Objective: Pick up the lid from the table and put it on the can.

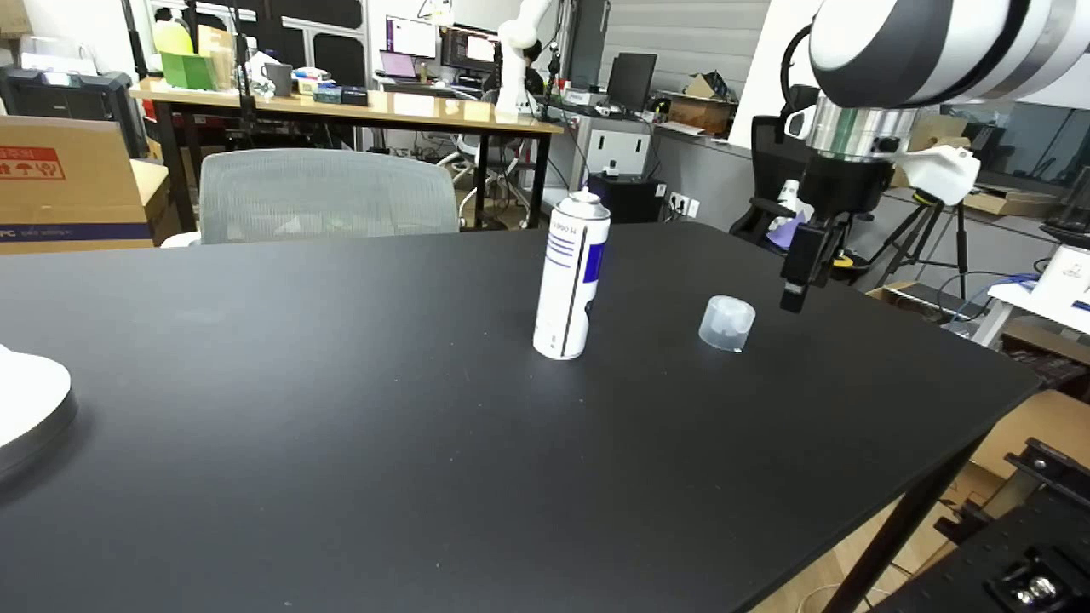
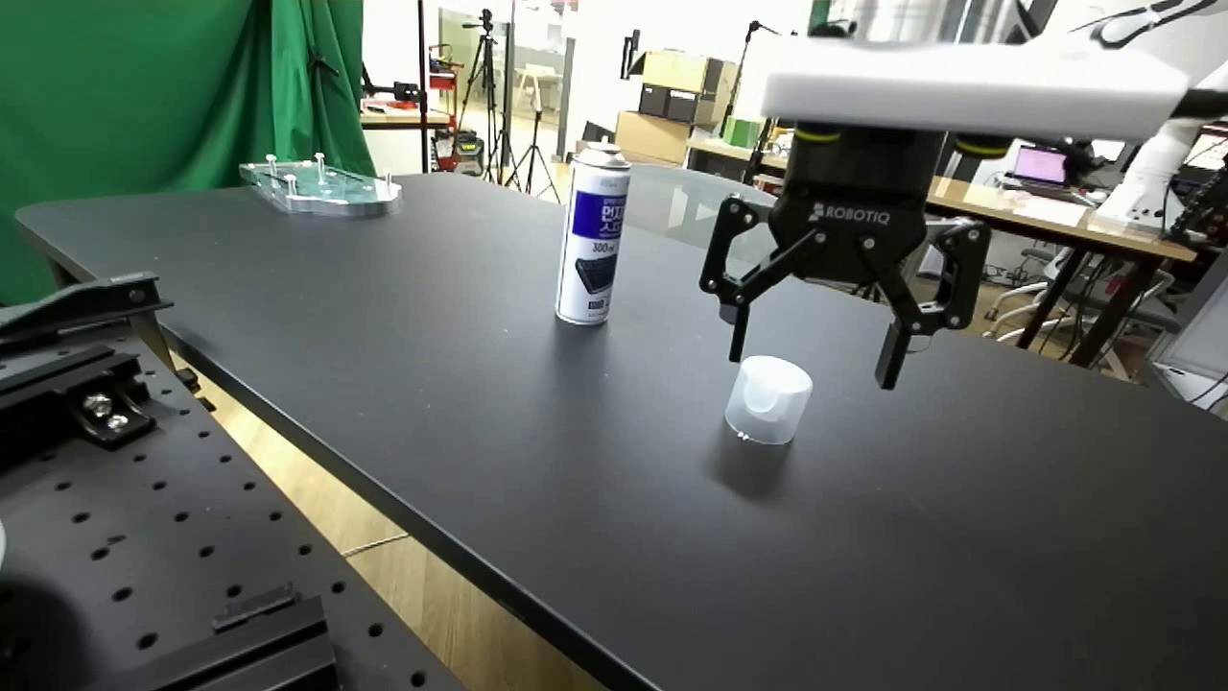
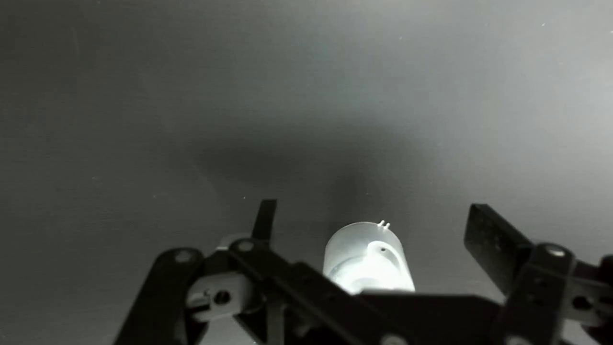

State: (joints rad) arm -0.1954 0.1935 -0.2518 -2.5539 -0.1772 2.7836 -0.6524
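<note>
The lid (image 1: 727, 323), a short translucent whitish cap, stands on the black table in both exterior views (image 2: 767, 401). The can (image 1: 569, 281), a tall white spray can with a blue label band (image 2: 592, 250), stands upright on the table, apart from the lid. My gripper (image 2: 812, 371) points down with its fingers wide apart, empty, above the table and close to the lid. In an exterior view the gripper (image 1: 796, 294) is to the right of the lid. In the wrist view the lid (image 3: 354, 249) shows between the spread fingers (image 3: 373, 205); its lower part is hidden by the gripper's linkage.
The black table (image 1: 383, 443) carries the lid and can. A white plate (image 1: 32, 392) lies at its far end; a clear-topped piece with upright pegs (image 2: 321, 190) shows there too. A perforated black platform (image 2: 240, 557) is beside the table edge. A grey chair (image 1: 328, 194) stands behind.
</note>
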